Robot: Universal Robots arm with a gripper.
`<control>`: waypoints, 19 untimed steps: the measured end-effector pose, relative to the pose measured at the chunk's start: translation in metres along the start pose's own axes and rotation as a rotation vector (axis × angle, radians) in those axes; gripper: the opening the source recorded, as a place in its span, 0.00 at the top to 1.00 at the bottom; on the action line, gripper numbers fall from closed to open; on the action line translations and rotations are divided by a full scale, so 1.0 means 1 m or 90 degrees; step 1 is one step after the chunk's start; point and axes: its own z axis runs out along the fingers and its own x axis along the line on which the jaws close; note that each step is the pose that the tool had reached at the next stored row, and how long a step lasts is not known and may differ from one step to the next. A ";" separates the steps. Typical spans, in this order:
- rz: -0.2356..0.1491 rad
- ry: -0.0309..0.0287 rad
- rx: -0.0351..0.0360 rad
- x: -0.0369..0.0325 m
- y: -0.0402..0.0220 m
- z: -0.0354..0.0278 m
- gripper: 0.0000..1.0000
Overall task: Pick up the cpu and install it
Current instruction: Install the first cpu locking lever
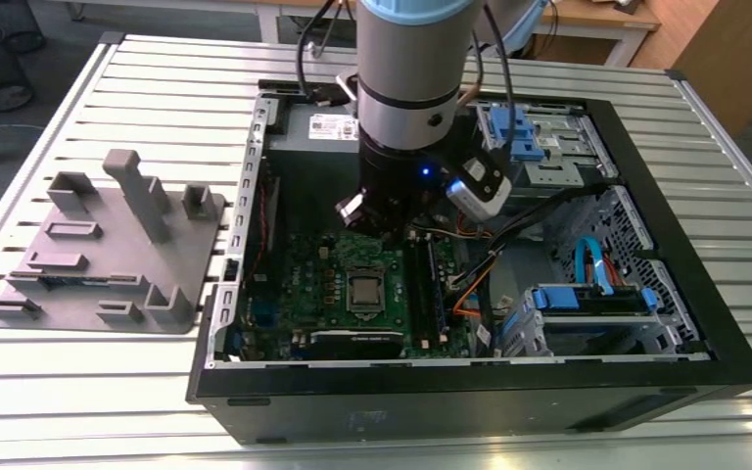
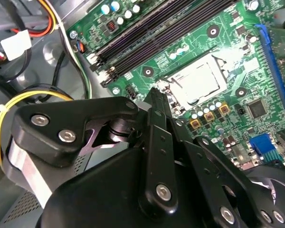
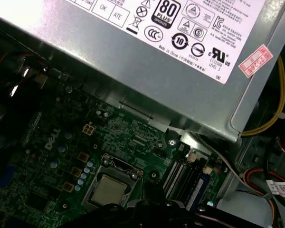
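Fingers (image 2: pixel 154 102): black, tips pressed together, holding nothing, poised just above the board.
Cpu (image 2: pixel 199 84): lying flat in its socket frame (image 2: pixel 169 90), silvery top up, square, just beyond the fingertips.
Edges: memory slots (image 2: pixel 152 33) run beside the socket.
Room: motherboard (image 1: pixel 337 264) open above; power supply (image 3: pixel 147 71) walls one side.

Even overhead light fell on the exterior view, and the slatted table (image 1: pixel 75 392) looked bright while the inside of the computer case (image 1: pixel 481 392) lay in shade beneath the arm (image 1: pixel 409 108). A small blue light glowed on the arm's wrist. In the second wrist view glare washed out part of the green motherboard (image 2: pixel 228 42), and the nearby gripper (image 2: pixel 154 97) was soft and dark. In the first wrist view the power supply (image 3: pixel 133 71) was overexposed at one corner, while the board beneath it sat dim.
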 end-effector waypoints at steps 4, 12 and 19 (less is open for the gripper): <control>0.014 -0.0002 0.0011 0.0014 -0.0026 0.0009 0.89; 0.043 0.0000 0.0045 0.0021 -0.0034 0.0067 0.89; 0.061 0.0020 0.0107 0.0031 -0.0040 0.0130 0.89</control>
